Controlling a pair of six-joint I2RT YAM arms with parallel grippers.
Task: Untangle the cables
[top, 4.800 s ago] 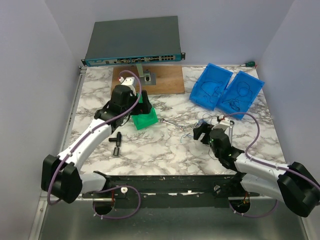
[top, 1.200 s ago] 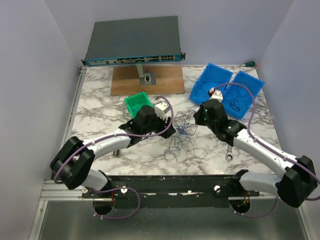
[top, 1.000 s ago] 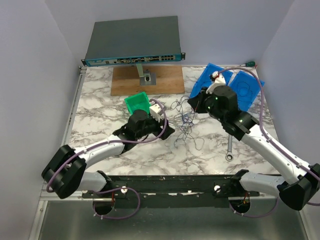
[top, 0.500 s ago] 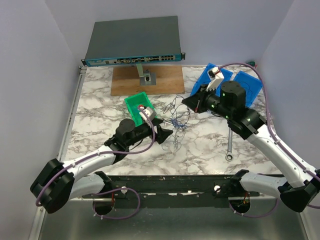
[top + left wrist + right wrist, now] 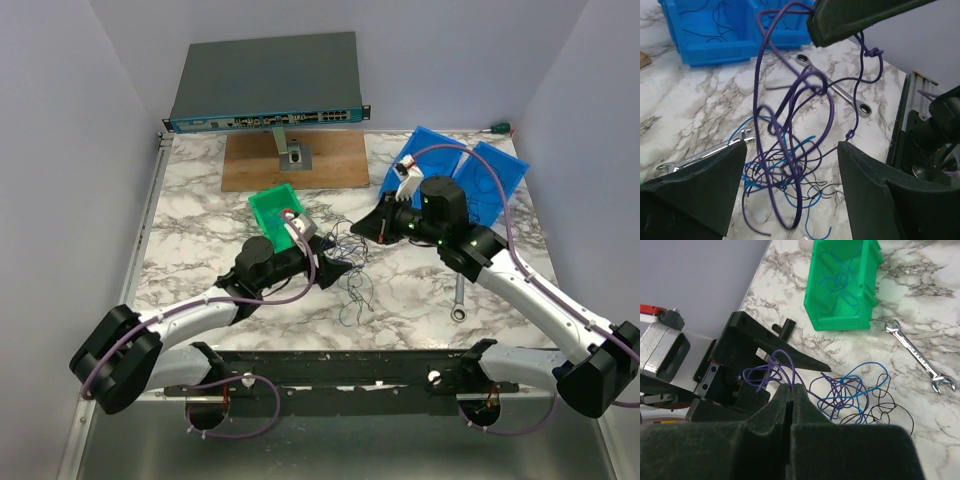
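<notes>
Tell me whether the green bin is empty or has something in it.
Not empty. The right wrist view shows loops of thin blue cables lying inside the green bin.

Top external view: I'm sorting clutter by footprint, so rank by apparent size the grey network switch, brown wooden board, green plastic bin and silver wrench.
1. grey network switch
2. brown wooden board
3. green plastic bin
4. silver wrench

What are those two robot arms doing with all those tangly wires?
They are sorting out a knot of thin cables on the marble table. The right pincer is shut on a purple wire, holding it up above the pile. The left pincer is open, one finger either side of the tangle, gripping nothing. The knot is not undone yet.
</notes>
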